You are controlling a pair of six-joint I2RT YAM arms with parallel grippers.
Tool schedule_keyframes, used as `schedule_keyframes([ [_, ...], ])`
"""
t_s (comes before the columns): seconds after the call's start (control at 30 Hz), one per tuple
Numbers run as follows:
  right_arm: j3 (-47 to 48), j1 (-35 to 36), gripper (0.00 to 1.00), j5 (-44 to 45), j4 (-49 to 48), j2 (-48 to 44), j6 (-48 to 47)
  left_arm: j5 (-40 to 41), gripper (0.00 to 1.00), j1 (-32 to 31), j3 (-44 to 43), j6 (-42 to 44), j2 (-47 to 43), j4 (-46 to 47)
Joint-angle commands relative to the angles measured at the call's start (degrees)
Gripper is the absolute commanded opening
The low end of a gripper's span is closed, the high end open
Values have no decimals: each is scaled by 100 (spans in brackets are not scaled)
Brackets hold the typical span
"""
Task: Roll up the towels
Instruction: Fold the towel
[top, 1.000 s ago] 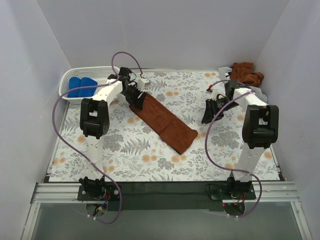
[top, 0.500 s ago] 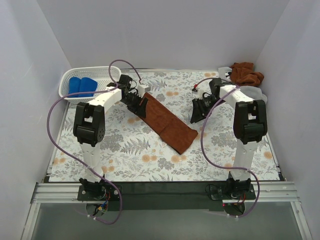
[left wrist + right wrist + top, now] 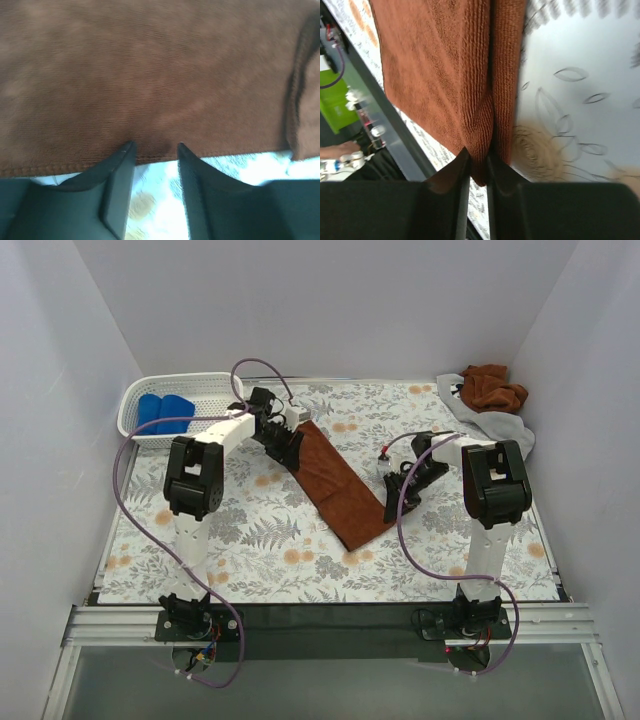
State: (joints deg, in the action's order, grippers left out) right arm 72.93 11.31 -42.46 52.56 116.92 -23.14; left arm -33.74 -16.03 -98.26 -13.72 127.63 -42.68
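Top view: rust-brown towel [image 3: 335, 485] lies flat mid-worktop [image 3: 300, 560], a long strip running 11 to 5 o'clock. Left end effector [image 3: 291, 443] sits at its 11 o'clock end, right end effector [image 3: 393, 487] at the right corner of the 5 o'clock end. Blue towels [image 3: 165, 412], rolled, are in the white basket [image 3: 128, 410] at the 10 o'clock corner. A crumpled brown towel [image 3: 492, 387] lies on the grey towel [image 3: 495, 427] at the 2 o'clock corner.

Left wrist: jaws partly apart, fingertips [image 3: 125, 150] on the hem. The cloth is flat between them, nothing pinched, and floral worktop shows in the gap.

Right wrist: jaws narrow, fingers [image 3: 457, 170] clamped on a fold of the rust-brown towel's edge. The cloth bunches into a ridge towards 12 o'clock.
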Motion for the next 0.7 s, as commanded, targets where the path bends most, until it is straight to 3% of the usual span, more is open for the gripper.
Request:
schedule_keyframes([
  [0.0, -391, 82, 19, -261, 158, -257, -86, 174, 35, -23, -518, 351, 446, -56],
  [0.13, -831, 397, 22, -754, 159, -267, -68, -89, 27, -31, -975, 457, 850, -144],
  [0.23, -1095, 618, 35, -1317, 159, -205, -33, -370, 27, -67, -1274, 598, 1061, -180],
  [0.3, -1131, 644, 44, -1266, 141, -196, -24, -572, 30, -67, -1459, 659, 1132, -197],
  [0.47, -1017, 206, 49, -1054, 290, -354, 55, -792, 44, -67, -1556, 809, 905, -267],
  [0.67, -737, -699, 50, -474, 536, -1065, -121, -853, 50, -67, -1626, 897, 79, -110],
])
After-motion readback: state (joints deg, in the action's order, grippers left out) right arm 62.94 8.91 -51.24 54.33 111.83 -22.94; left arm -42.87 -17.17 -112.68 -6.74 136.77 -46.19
